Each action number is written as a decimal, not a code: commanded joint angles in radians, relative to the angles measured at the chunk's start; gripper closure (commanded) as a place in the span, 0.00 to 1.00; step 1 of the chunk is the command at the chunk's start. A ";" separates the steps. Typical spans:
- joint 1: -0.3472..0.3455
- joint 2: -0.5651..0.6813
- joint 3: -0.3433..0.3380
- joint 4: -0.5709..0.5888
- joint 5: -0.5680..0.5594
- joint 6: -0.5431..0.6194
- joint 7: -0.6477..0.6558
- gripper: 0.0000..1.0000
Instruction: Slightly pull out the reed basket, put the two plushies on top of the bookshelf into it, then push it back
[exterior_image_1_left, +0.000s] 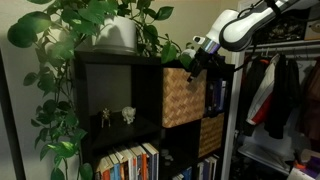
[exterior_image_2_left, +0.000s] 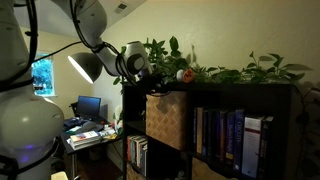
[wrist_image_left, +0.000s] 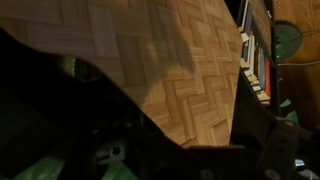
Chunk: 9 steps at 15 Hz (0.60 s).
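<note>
1. A tall black cube-compartment bookshelf (exterior_image_1_left: 120, 62) is filling the left of an exterior view. Leafy green potted plants (exterior_image_1_left: 90, 20) are trailing over its top, and two pale little figurines (exterior_image_1_left: 116, 116) are standing in a left-hand cubby.
2. A large cube-shaped basket of light tan woven reed (exterior_image_1_left: 183, 97) is sitting in an upper cubby. It is jutting forward of the shelf front in both exterior views (exterior_image_2_left: 165, 118), and its checker-like weave (wrist_image_left: 170, 70) is filling much of the wrist view. The pulling-out step is therefore judged still under way.
3. The hand (exterior_image_1_left: 192, 64) is hanging at the basket's upper front edge, just under the bookshelf's top board. How far it is opening cannot be told, because its dark parts are merging with shadow in every view. A green and white patch (wrist_image_left: 40, 168) is showing at the bottom of the wrist view. It may be the dark green plushie, but it is not being held.
4. A small reddish-orange plushie (exterior_image_2_left: 186, 75) is lying on top of the bookshelf among the leaves, near the hand and above the basket.
5. The step in hand is judged to be pulling the basket out of the shelf. The next move is calling for pulling the basket further out, avoiding the leaves.
6. A metal clothes rack hung with garments (exterior_image_1_left: 280, 90) is standing at the far right.
</note>
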 joint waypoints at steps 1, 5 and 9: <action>0.012 -0.100 -0.008 -0.040 0.030 -0.176 -0.027 0.00; 0.006 -0.164 0.007 -0.046 0.010 -0.315 -0.032 0.00; 0.005 -0.202 0.014 -0.045 0.008 -0.415 -0.043 0.00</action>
